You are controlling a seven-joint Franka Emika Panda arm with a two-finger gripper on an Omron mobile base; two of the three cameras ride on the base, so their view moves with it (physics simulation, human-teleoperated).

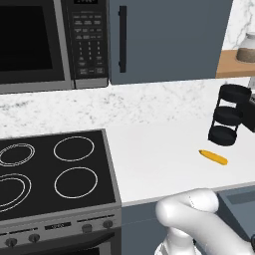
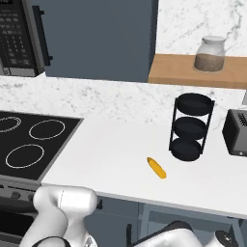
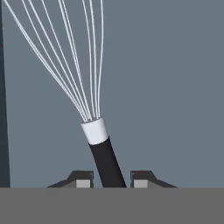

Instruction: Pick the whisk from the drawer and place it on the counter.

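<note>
The whisk [image 3: 101, 148] is seen at the centre of the hand view, its black handle pinched between the nearly closed gripper [image 3: 109, 180] at lower centre, wires fanning to the upper left over the grey drawer [image 3: 175, 87] floor. The low grip on the handle probably keeps the wires clear. The white counter [image 2: 120, 149] fills mid-frame in the right base view, a yellow item [image 2: 156, 167] lying on it near a black rack [image 2: 191, 126].
</note>
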